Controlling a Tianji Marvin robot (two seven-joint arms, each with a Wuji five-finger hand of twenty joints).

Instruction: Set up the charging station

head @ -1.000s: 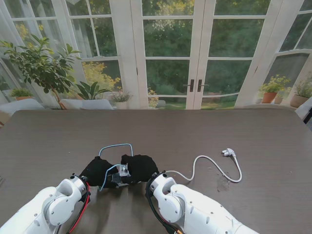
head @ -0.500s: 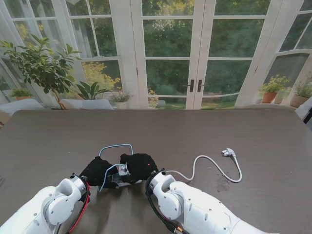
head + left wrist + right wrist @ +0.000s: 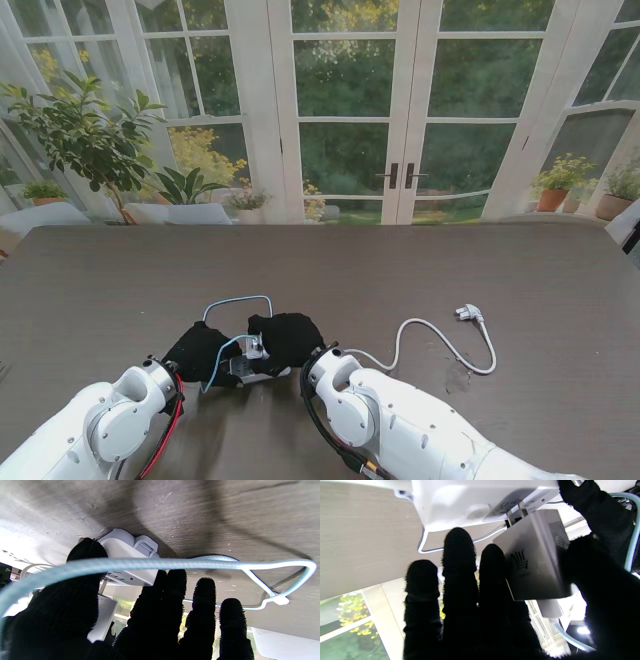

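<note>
Grey charger (image 3: 535, 555) stays pinched in your right hand (image 3: 288, 340), prongs barely entering the power strip (image 3: 127, 555) your left hand (image 3: 198, 350) clamps near the table's (image 3: 420, 270) near edge; little has moved, so insertion remains unfinished.

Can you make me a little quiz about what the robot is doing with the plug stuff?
1. True or false: the right hand holds the charger.
2. What does the left hand steady? A) power strip B) plant C) cup
3. Fill in: the white plug lies loose on the ____.

Key: 1 true; 2 A; 3 table.
</note>
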